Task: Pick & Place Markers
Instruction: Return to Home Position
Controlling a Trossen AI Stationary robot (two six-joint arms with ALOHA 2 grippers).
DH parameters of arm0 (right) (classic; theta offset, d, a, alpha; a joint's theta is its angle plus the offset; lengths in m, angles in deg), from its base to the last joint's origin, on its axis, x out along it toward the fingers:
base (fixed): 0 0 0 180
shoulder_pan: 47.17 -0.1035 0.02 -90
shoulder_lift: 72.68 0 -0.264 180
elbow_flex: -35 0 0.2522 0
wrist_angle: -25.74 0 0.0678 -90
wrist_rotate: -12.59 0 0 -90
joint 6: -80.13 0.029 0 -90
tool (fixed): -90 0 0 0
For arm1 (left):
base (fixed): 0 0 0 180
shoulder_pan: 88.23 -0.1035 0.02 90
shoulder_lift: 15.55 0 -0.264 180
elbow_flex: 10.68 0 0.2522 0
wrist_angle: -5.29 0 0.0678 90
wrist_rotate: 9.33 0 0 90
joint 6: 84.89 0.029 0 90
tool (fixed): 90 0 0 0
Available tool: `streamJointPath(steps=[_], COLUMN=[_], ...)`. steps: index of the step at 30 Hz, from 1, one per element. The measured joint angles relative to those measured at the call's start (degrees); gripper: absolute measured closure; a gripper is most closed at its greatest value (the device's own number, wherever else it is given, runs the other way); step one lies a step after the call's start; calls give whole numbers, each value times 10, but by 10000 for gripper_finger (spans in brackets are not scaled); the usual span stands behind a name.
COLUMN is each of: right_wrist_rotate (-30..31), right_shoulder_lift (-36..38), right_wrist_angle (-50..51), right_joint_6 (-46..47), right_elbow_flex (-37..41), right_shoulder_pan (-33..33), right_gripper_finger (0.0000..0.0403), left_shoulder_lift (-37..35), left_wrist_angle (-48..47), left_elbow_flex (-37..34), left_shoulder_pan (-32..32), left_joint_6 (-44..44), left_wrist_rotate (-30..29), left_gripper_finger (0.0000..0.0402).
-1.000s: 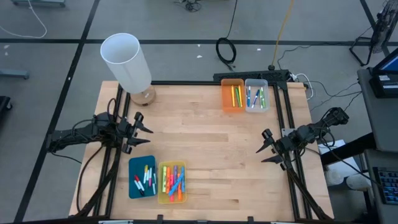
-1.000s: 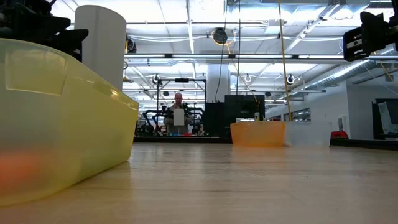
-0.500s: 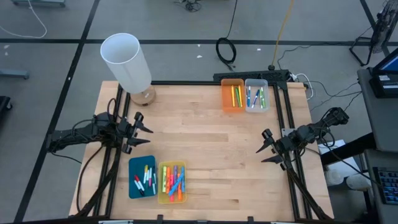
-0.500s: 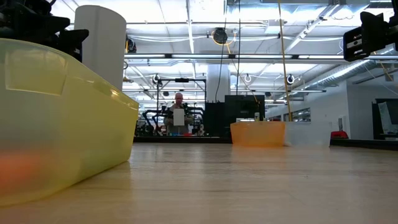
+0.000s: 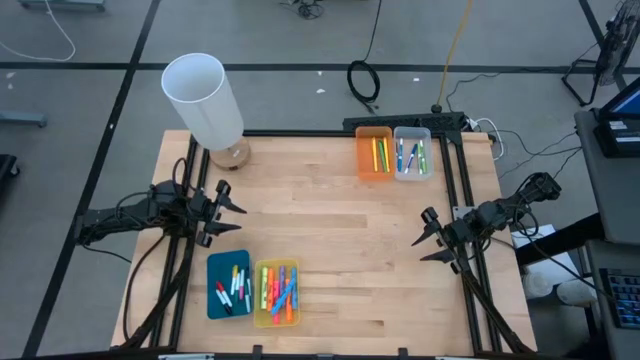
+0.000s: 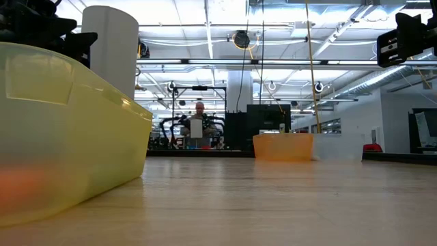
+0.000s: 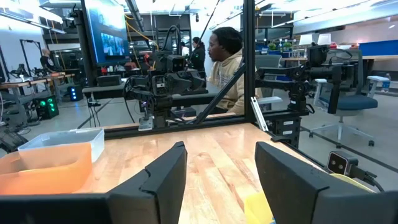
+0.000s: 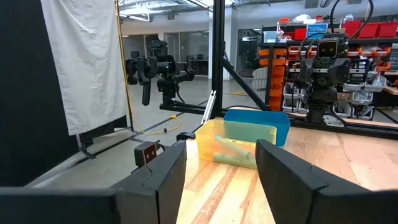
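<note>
Tabletop (image 5: 340, 230): markers (image 5: 281, 291) lie in yellow bin (image 5: 257, 300) near left hand (image 5: 238, 215); right hand (image 5: 420, 246) apart; both half open.

A robotics lab in an open industrial hall: grey concrete floor (image 5: 300, 40) with a coiled cable (image 5: 351, 76), a wooden workbench (image 5: 330, 230) inside a black metal frame (image 5: 300, 133), more robot arm rigs (image 7: 163, 74) at neighbouring benches, a large display screen (image 7: 109, 34), racks of orange parts bins (image 8: 273, 62), exposed ceiling ducts (image 6: 369, 80) overhead, and a person (image 7: 227, 68) seated at another station
</note>
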State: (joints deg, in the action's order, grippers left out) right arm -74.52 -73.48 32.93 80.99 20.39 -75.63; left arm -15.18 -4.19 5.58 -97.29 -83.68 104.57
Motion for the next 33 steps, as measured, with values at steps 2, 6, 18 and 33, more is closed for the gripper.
streamJointPath(steps=[2,6,18,33], right_wrist_rotate=[0,0,0,0], right_shoulder_lift=[0,0,0,0], right_wrist_angle=[0,0,0,0], right_joint_6=[0,0,0,0], right_elbow_flex=[0,0,0,0], right_shoulder_pan=[0,0,0,0], right_gripper_finger=[222,222,222,222], left_shoulder_lift=[0,0,0,0], left_wrist_angle=[0,0,0,0], left_elbow_flex=[0,0,0,0], left_shoulder_pan=[0,0,0,0], left_joint_6=[0,0,0,0], left_wrist_rotate=[0,0,0,0], left_gripper_finger=[211,219,220,195])
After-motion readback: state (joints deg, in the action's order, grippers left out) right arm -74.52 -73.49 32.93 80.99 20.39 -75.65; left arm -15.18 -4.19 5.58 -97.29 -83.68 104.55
